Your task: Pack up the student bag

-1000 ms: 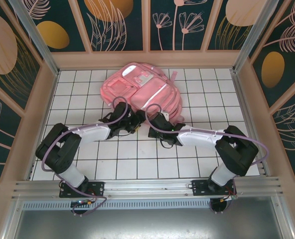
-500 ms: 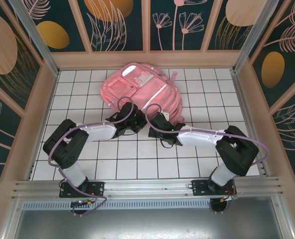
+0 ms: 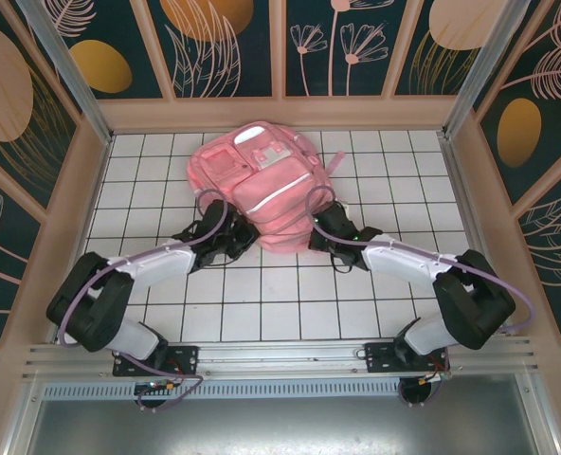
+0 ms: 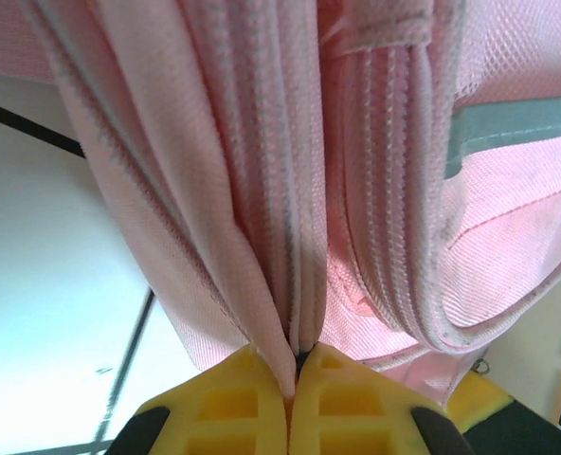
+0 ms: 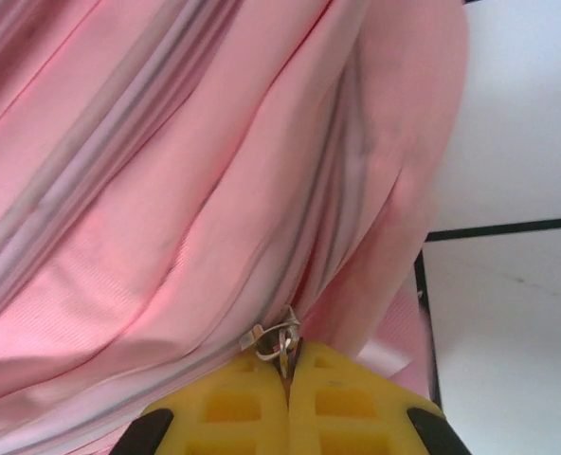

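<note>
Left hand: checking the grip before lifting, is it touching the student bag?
Touching. Left wrist view: the left hand is shut on a fold of the student bag.

1. top external: fixed high above and behind the arm bases, tilted down across the tiled table towards the far wall; the widest, most distant view.
2. left wrist: looks out past the left gripper, hard up against the student bag, table at left.
3. right wrist: looks past the right gripper, equally close on the bag's fabric, table at right.
4. all three views share the bag's near edge.
</note>
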Controlling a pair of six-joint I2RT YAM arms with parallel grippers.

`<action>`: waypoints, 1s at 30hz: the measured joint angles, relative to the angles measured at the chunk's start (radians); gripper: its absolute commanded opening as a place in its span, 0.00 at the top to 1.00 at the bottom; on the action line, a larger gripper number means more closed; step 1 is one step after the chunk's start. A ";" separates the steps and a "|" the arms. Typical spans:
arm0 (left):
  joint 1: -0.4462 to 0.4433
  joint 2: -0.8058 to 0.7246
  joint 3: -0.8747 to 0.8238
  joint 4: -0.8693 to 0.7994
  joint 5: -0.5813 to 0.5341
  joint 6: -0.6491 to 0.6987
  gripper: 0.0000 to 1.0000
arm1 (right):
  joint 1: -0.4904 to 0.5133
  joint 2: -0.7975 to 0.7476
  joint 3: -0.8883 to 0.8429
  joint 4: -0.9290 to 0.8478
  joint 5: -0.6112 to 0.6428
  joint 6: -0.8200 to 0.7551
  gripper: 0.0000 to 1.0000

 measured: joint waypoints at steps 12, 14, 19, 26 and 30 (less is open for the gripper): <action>0.352 -0.091 -0.021 -0.169 0.106 0.251 1.00 | 0.019 0.121 0.132 0.013 -0.139 -0.158 1.00; 0.407 -0.061 -0.002 -0.193 0.106 0.290 1.00 | 0.040 0.138 0.151 0.018 -0.146 -0.169 1.00; 0.508 0.062 0.108 -0.270 0.093 0.390 0.90 | 0.146 0.182 0.200 0.021 -0.161 -0.169 1.00; 0.578 0.119 0.228 -0.343 -0.010 0.487 0.53 | 0.268 0.326 0.354 0.031 -0.188 -0.140 1.00; 0.582 0.093 0.230 -0.359 -0.021 0.496 0.52 | 0.314 0.413 0.441 0.043 -0.215 -0.124 1.00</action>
